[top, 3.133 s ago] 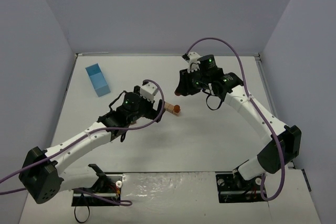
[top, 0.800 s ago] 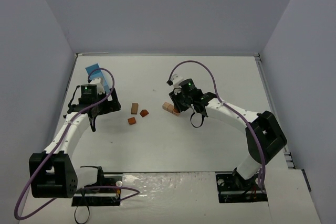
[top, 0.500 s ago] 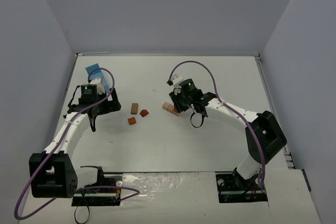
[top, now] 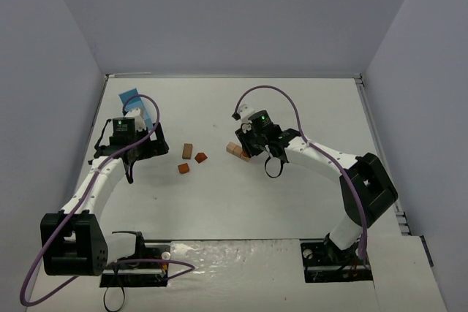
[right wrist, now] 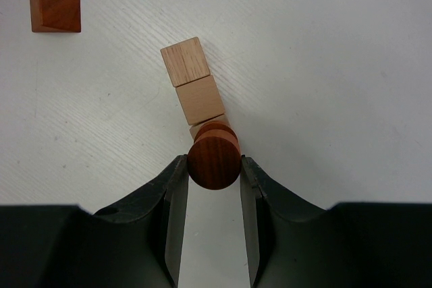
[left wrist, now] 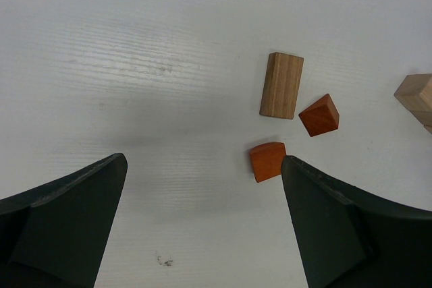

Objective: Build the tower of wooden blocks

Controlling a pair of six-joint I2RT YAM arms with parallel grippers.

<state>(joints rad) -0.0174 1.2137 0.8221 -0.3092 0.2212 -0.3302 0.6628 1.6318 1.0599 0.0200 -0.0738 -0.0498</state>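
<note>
Three tan cubes (right wrist: 200,99) lie in a row on the white table (top: 292,202), the nearest half hidden. My right gripper (right wrist: 214,164) is shut on a reddish-brown cylinder (right wrist: 214,153) held end-on just over that nearest cube; from above it (top: 245,153) sits at the tan row (top: 233,149). To the left lie a tan oblong block (left wrist: 281,85), a red-brown wedge (left wrist: 319,114) and an orange-red block (left wrist: 267,161). My left gripper (left wrist: 204,163) is open above bare table, its right fingertip (left wrist: 297,173) beside the orange-red block, not touching it. From above it (top: 159,150) is left of those blocks (top: 188,151).
A light-blue box (top: 131,97) lies at the far left, partly covered by my left arm. A red-brown block (right wrist: 55,10) lies left of the tan row. Grey walls close the table at the back and sides.
Nothing has moved over the last second. About three seconds back my left arm reached to mid-table; it now stands back by the blue box, and the right gripper is lower at the tan cubes.
</note>
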